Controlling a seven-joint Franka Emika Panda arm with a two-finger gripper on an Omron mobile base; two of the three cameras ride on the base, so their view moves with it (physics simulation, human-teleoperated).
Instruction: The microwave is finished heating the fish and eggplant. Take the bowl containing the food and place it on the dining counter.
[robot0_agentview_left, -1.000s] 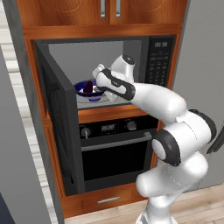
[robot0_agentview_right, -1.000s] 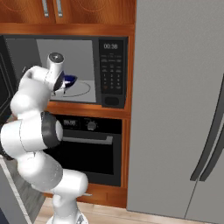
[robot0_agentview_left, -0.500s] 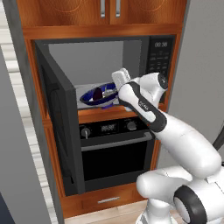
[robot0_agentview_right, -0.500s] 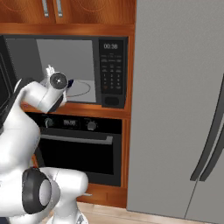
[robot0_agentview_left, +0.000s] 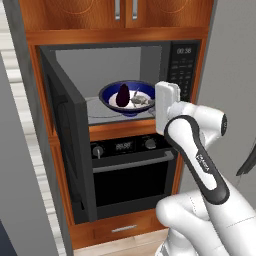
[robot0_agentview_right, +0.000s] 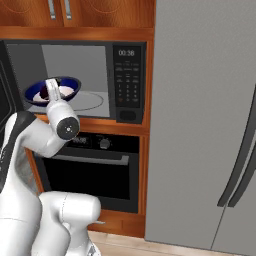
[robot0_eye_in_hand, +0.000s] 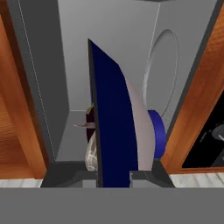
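Note:
The microwave (robot0_agentview_left: 182, 65) stands open, its door (robot0_agentview_left: 70, 145) swung out to the left. My gripper (robot0_agentview_left: 155, 105) is shut on the right rim of the blue bowl (robot0_agentview_left: 127, 100), which hangs level just above the round glass plate (robot0_agentview_left: 100, 114) at the front of the opening. In the bowl lie the dark eggplant (robot0_agentview_left: 123, 95) and the pale fish (robot0_agentview_left: 142, 102). The hand view looks edge-on at the bowl (robot0_eye_in_hand: 109, 127) between the fingertips (robot0_eye_in_hand: 148, 176), with eggplant (robot0_eye_in_hand: 90, 118) and fish (robot0_eye_in_hand: 92, 154) to its left. The dining counter is out of view.
A black oven (robot0_agentview_left: 132, 170) with knobs and a bar handle sits right below the microwave. Wooden cabinets (robot0_agentview_left: 125, 12) close in above. A tall grey fridge (robot0_agentview_right: 200, 125) fills the right side. The open door blocks the left.
The jaws closed on the bowl's rim. The arm then swung back and lifted the bowl off the glass plate toward the front of the opening.

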